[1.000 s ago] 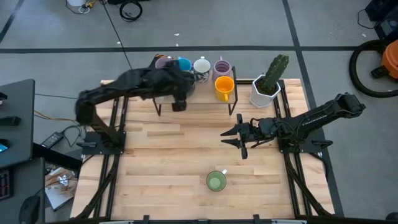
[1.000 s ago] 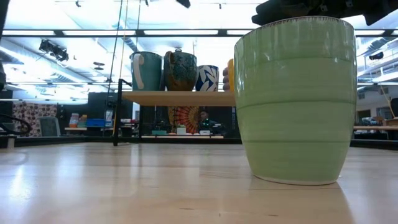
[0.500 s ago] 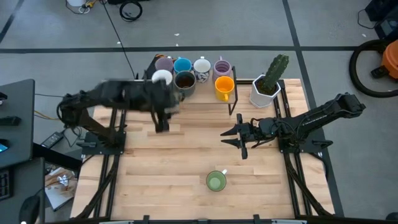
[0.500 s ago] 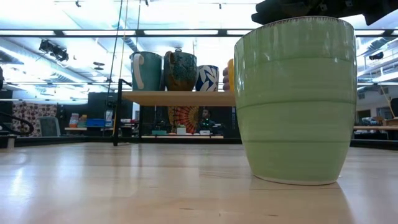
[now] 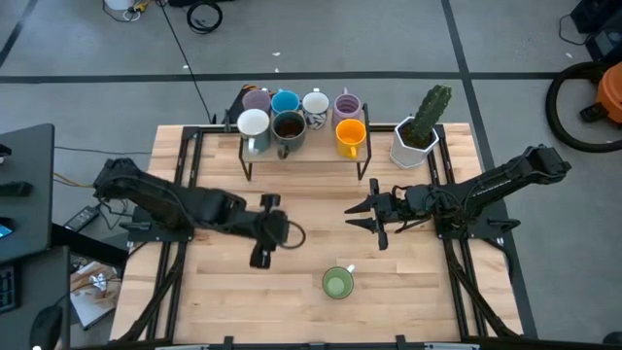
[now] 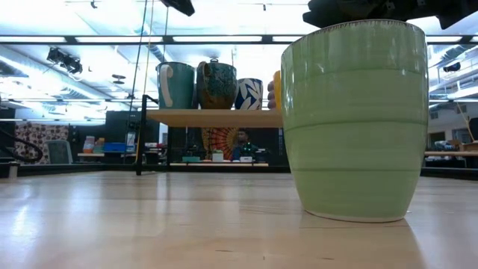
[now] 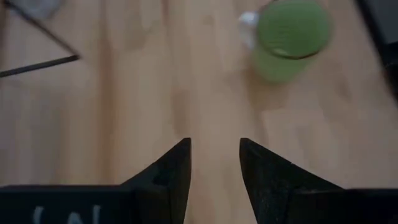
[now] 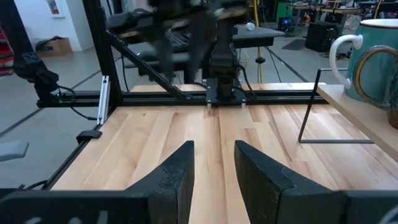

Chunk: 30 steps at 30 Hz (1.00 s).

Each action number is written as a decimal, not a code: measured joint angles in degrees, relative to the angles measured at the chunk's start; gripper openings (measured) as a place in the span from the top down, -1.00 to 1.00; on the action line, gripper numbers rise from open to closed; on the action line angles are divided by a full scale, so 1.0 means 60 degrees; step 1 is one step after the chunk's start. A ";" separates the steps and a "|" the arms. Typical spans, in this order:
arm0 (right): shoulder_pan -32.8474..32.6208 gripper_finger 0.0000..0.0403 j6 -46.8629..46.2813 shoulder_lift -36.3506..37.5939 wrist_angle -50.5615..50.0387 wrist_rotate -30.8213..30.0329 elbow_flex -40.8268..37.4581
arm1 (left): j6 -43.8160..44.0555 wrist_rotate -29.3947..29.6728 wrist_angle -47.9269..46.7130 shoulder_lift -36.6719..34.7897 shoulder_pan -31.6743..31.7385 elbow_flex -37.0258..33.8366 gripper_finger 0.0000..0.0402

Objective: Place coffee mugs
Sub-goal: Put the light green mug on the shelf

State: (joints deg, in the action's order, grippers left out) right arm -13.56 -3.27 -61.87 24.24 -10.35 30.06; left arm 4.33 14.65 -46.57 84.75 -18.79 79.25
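Note:
A green mug (image 5: 337,283) stands upright on its base near the table's front edge, also large in the low view (image 6: 355,119) and in the left wrist view (image 7: 289,37). Several other mugs, among them white (image 5: 253,123), dark brown (image 5: 289,125) and orange (image 5: 350,133), stand on a raised shelf (image 5: 301,156) at the far edge. My left gripper (image 5: 290,234) hovers open over the table's middle, left of and beyond the green mug; nothing is between its fingers (image 7: 214,149). My right gripper (image 5: 362,216) waits open at mid-right, pointing left (image 8: 214,158).
A white faceted pot with a cactus (image 5: 416,136) stands at the far right beside the shelf. The shelf's black wire legs (image 5: 367,167) reach down to the table. Bare wooden table (image 5: 243,292) lies left of the green mug. A person sits in the room far behind (image 6: 243,142).
My left gripper has swung away from the shelf toward the table's near edge, sinking and tipping downward, toward the green mug. The white and dark brown mugs it had covered now show standing on the shelf. The right arm has kept still.

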 joint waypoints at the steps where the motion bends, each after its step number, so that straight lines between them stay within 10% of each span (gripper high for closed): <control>1: 0.0000 0.40 -0.0007 0.0000 -0.0003 0.0000 0.0000 | 0.0062 -0.0103 0.0263 0.0026 -0.0098 -0.0156 0.30; 9: -0.0120 0.40 -0.0828 -0.0150 -0.0368 -0.0004 0.0015 | 0.0919 -0.0794 0.1206 0.0987 -0.0494 -0.0322 0.30; 17: -0.1150 0.41 -0.1833 -0.1583 -0.4313 -0.0018 0.1736 | 0.0387 -0.0557 0.0379 0.1571 -0.0855 -0.0350 0.30; 30: -0.2031 0.41 -0.1513 -0.3827 -0.8838 0.0864 0.4442 | -0.0828 -0.0155 0.3303 0.1055 -0.0907 -0.2663 0.30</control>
State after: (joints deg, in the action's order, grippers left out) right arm -25.75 -12.35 -84.83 -28.79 -5.17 56.72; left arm -0.64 13.72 -26.75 91.08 -24.23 63.28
